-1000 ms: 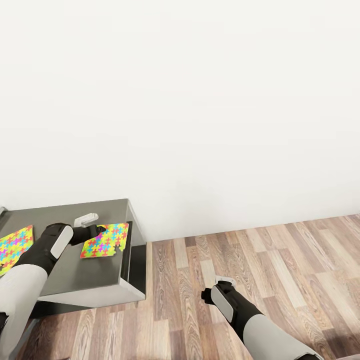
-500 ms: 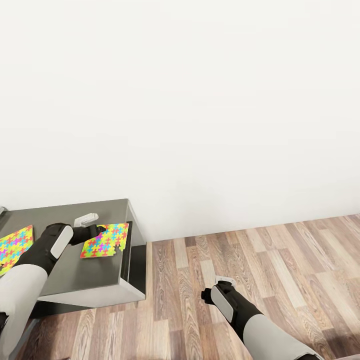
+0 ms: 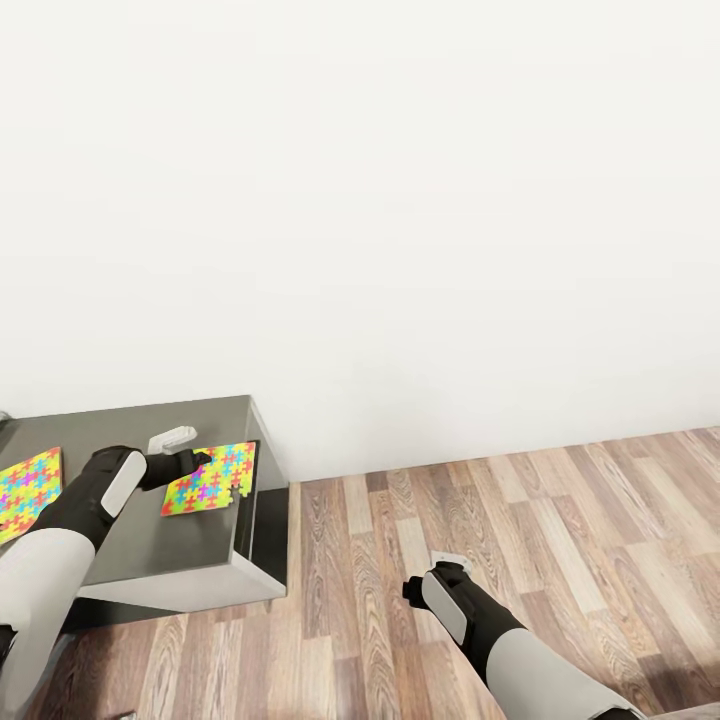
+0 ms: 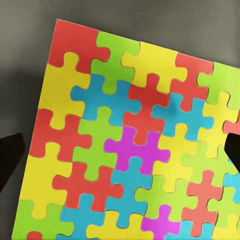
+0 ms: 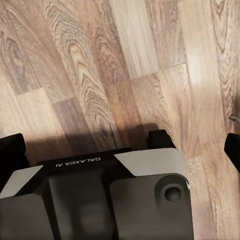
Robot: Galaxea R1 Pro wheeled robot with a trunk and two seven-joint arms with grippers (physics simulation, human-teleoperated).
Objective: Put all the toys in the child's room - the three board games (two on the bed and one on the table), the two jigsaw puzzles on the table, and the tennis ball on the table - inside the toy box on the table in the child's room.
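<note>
Two jigsaw puzzles lie on the dark grey table [image 3: 150,560]: one [image 3: 207,478] near its right edge, the other [image 3: 28,480] cut off by the picture's left edge. My left gripper [image 3: 192,463] hovers at the near puzzle's left side. In the left wrist view that puzzle [image 4: 130,145] spreads beneath the open left gripper [image 4: 120,155], whose dark fingertips [image 4: 10,160] stand wide apart. My right gripper [image 3: 440,568] points down over the floor and is open [image 5: 120,145], with nothing between its fingers. The board games, tennis ball, toy box and bed are out of view.
A plain white wall [image 3: 400,200] rises behind the table. Wood-plank floor [image 3: 560,540] stretches to the right of it. The robot's grey base [image 5: 100,200] shows under the right gripper.
The whole picture has shifted slightly, so the camera moved: the table and the cut-off puzzle sit a little further left, the near puzzle hardly at all. Both arms hold the same pose.
</note>
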